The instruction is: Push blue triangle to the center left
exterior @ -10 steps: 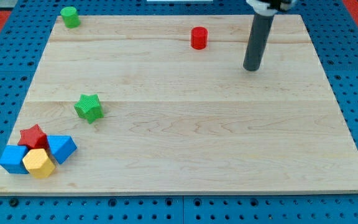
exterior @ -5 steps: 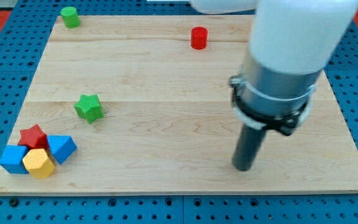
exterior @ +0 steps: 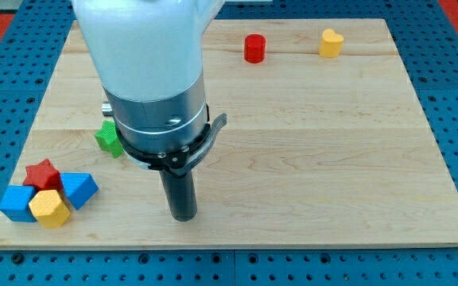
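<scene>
The blue triangle (exterior: 79, 189) lies near the view's bottom left, in a cluster with a red star (exterior: 41, 174), a yellow hexagon (exterior: 49, 208) and a blue cube (exterior: 16, 204). My tip (exterior: 184, 216) rests on the board to the right of that cluster, well apart from the blue triangle. The arm's body hides the board above the tip.
A green star (exterior: 107, 138) shows partly behind the arm at centre left. A red cylinder (exterior: 254, 48) and a yellow heart-shaped block (exterior: 331, 43) sit near the view's top. The wooden board (exterior: 356, 159) ends at a blue pegboard surround.
My tip has moved from the view's upper right down and then left to the bottom middle. The yellow block at the top is uncovered; the green block at top left is now hidden.
</scene>
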